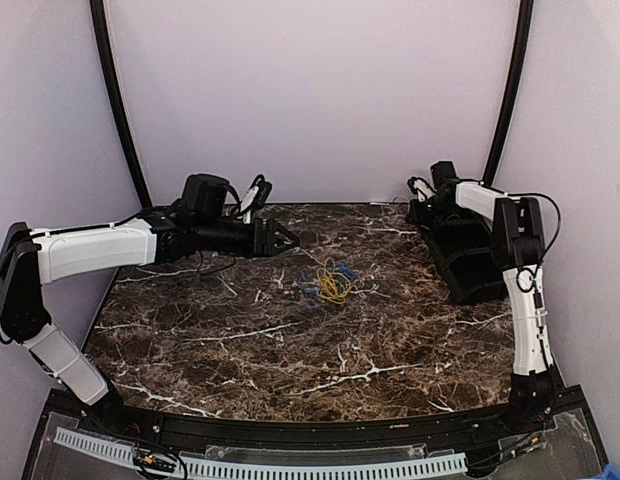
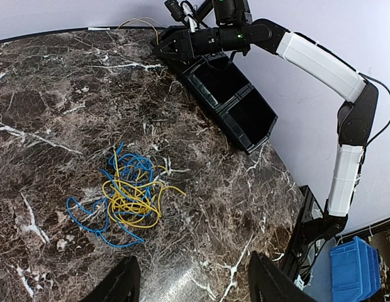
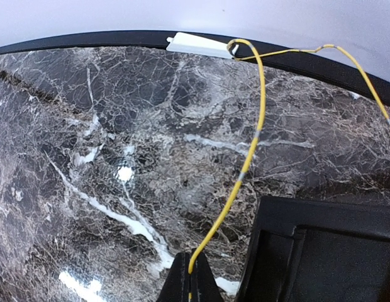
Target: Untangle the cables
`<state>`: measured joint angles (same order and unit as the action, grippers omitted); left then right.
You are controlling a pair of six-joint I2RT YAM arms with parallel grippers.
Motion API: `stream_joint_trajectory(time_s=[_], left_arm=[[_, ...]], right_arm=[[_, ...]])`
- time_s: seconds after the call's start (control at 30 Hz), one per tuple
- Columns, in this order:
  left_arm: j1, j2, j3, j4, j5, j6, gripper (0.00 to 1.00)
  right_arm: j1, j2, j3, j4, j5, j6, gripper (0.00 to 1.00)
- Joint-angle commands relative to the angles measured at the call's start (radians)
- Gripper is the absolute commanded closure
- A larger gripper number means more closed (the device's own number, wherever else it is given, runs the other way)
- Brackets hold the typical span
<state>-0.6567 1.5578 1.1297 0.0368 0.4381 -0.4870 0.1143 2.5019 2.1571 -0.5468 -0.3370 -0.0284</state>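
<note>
A small tangle of yellow and blue cables [image 1: 332, 283] lies on the dark marble table [image 1: 290, 340], right of centre; it also shows in the left wrist view [image 2: 129, 195]. My left gripper [image 2: 194, 283] is open and empty, above the table just beside the tangle; in the top view it [image 1: 285, 238] is up and left of the bundle. My right gripper [image 3: 190, 280] is shut on one long yellow cable [image 3: 248, 154], which runs up toward the table's far edge. In the top view the right gripper [image 1: 418, 192] is at the far right corner.
A black bin [image 1: 468, 258] with compartments stands at the right side of the table, under the right arm; it also shows in the left wrist view [image 2: 236, 104] and the right wrist view [image 3: 321, 251]. A white clip [image 3: 198, 44] sits on the back rim.
</note>
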Motion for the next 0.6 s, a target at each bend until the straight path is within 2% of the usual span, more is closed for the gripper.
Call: stream_joint_trajectory(time_s=[0.0, 0.2, 0.57], left_arm=[[-0.005, -0.017, 0.000, 0.032, 0.019, -0.006, 0.38], [-0.006, -0.012, -0.008, 0.050, 0.031, -0.009, 0.38], [-0.009, 0.014, -0.015, 0.087, 0.056, -0.021, 0.39]], right_arm=[[-0.002, -0.136, -0.043, 0.038, 0.030, -0.018, 1.00], [-0.025, -0.318, -0.141, 0.088, 0.080, -0.063, 1.00], [-0.140, -0.456, -0.235, 0.077, 0.081, -0.081, 1.00]])
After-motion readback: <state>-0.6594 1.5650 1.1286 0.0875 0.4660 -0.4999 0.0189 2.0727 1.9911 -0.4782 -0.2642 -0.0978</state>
